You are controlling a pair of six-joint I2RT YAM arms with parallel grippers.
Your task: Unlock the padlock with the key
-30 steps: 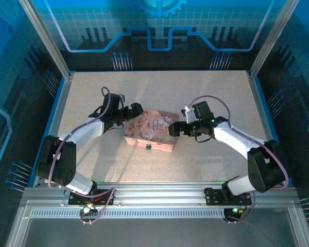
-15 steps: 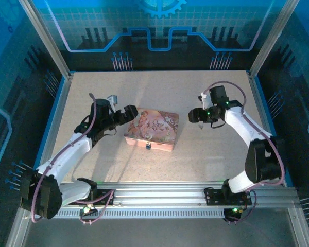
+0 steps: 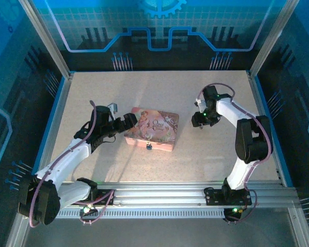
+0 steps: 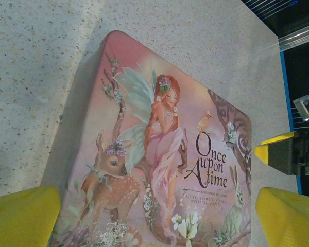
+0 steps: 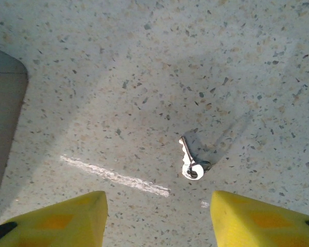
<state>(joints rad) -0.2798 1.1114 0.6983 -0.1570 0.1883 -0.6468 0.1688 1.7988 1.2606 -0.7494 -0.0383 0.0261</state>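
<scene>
Right claw (image 5: 158,218) spread over a small silver key (image 5: 189,163) — left claw (image 4: 154,221) spread over the pink illustrated tin (image 4: 159,139).

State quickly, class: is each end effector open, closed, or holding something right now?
Left end effector: open, holding nothing, pointed at the pink tin.
Right end effector: open, holding nothing; the key lies loose ahead of it.
</scene>
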